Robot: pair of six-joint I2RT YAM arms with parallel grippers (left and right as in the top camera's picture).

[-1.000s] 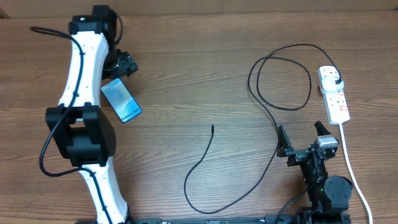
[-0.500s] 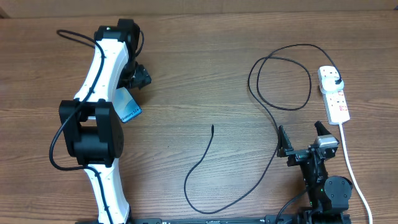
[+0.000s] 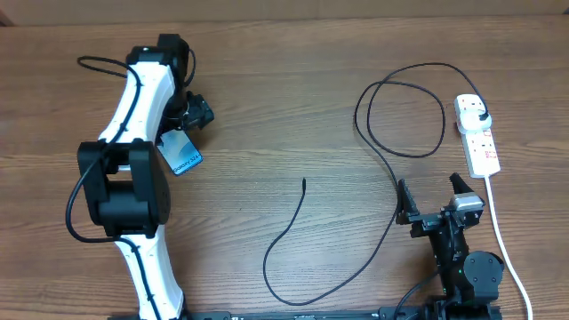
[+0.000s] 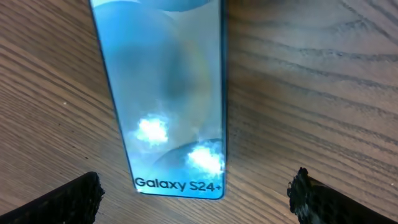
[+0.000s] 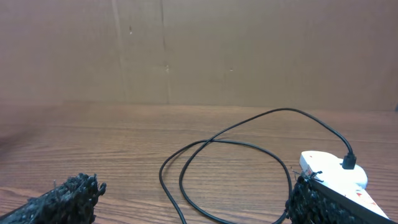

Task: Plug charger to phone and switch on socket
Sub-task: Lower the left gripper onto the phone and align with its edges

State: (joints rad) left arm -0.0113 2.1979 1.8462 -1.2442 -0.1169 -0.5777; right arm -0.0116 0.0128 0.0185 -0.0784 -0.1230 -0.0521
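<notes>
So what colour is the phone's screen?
The phone shows a light-blue screen with dark lettering; clearest in the left wrist view.

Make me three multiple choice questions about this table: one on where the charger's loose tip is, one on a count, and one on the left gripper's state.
1. Where is the charger's free tip?
A) in the phone
B) on bare wood mid-table
C) hanging off the table's edge

2. How many plugs sit in the socket?
A) one
B) two
C) none

3. How is the left gripper?
A) shut on the phone
B) shut on the charger
C) open, over the phone

Answers:
1 B: the overhead view shows the tip alone on wood, well apart from the phone.
2 A: only one white plug is in the strip.
3 C: the wrist view shows its fingers spread wide, with the phone between them.
</notes>
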